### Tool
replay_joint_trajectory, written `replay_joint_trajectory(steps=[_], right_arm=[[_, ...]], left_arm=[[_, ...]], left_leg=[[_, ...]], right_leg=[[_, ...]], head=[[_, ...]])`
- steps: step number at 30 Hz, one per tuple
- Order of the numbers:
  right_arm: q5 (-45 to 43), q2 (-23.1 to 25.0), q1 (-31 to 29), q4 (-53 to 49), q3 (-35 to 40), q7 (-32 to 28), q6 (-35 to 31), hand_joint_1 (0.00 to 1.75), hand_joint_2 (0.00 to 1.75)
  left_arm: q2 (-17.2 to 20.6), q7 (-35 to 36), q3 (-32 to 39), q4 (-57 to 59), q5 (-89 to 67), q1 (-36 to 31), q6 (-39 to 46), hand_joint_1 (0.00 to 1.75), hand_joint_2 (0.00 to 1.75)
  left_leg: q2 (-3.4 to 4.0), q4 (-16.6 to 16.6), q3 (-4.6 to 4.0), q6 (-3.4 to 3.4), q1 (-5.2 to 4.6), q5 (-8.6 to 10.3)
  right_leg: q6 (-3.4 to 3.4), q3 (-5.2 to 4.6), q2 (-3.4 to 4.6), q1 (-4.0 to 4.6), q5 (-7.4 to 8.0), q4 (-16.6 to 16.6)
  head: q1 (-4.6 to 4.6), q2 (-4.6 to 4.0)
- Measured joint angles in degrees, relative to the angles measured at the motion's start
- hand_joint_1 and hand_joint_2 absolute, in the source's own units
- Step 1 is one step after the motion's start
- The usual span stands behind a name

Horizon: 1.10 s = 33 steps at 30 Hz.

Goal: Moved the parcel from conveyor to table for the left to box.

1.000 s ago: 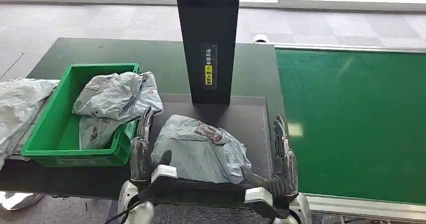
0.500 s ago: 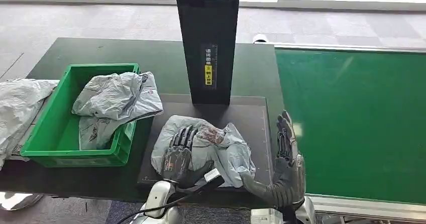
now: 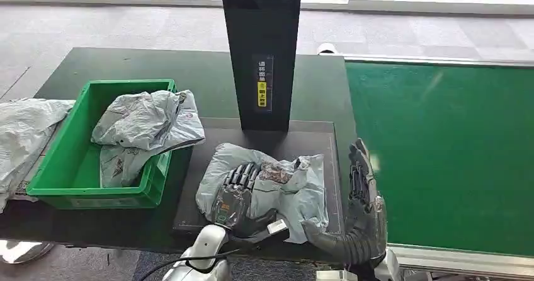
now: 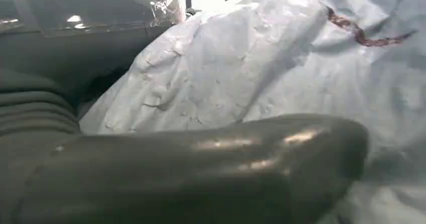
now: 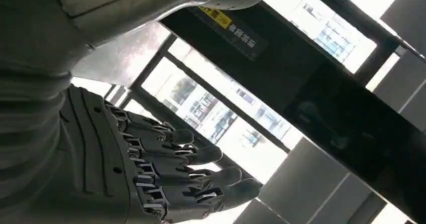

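Observation:
A crumpled grey parcel [image 3: 296, 186] lies on the black pad [image 3: 315, 139] at the table's near edge. My left hand [image 3: 236, 189] lies on top of it, fingers over its near left part; in the left wrist view the thumb [image 4: 201, 158] presses against the parcel's [image 4: 241, 68] side. The right hand [image 3: 362, 193] stands upright just right of the pad, between parcel and conveyor belt [image 3: 441, 155], fingers slightly curled and close together and touching nothing; the right wrist view shows this hand [image 5: 166, 179] empty.
A green box [image 3: 60, 167] stands left of the pad with grey parcels [image 3: 148, 120] in it. More grey bags [image 3: 25, 130] lie at the far left. A black post [image 3: 261, 54] rises behind the pad.
My left hand came from the parcel's left side onto its top. The parcel has bunched up and its right edge has lifted. The right hand rose slightly and stayed open.

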Motion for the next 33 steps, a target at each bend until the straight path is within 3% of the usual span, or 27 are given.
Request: replay_joint_trajectory(steps=[19, 24, 33], right_arm=[[1.38, 1.25, 0.77, -2.8, -1.46, 0.09, 1.42, 0.0, 1.75], [2.1, 2.01, 1.03, -3.89, -2.6, 0.09, 1.7, 0.0, 1.75], [2.82, 3.63, 2.92, -7.33, -5.03, 0.09, 2.45, 0.0, 1.75]], left_arm=[[0.26, -5.08, 0.33, -17.33, -0.9, 2.85, 6.19, 1.75, 1.75], [0.52, -13.48, 0.98, -23.53, 5.19, 5.06, 8.26, 1.75, 1.75], [0.59, -21.52, 2.46, -30.04, 9.89, 6.77, 8.31, 1.75, 1.75]], left_leg=[[0.01, 0.0, -0.06, 0.0, 0.0, 0.0], [0.0, 0.0, -0.11, 0.0, 0.0, 0.0], [0.01, 0.0, -0.1, 0.0, 0.0, -0.01]], right_leg=[[0.0, -0.05, 0.02, 0.01, 0.0, 0.02], [0.0, -0.1, 0.01, 0.0, -0.01, 0.02], [0.0, -0.11, 0.02, 0.01, -0.01, 0.01]], head=[[0.0, 0.0], [0.0, 0.0], [0.0, 0.0]])
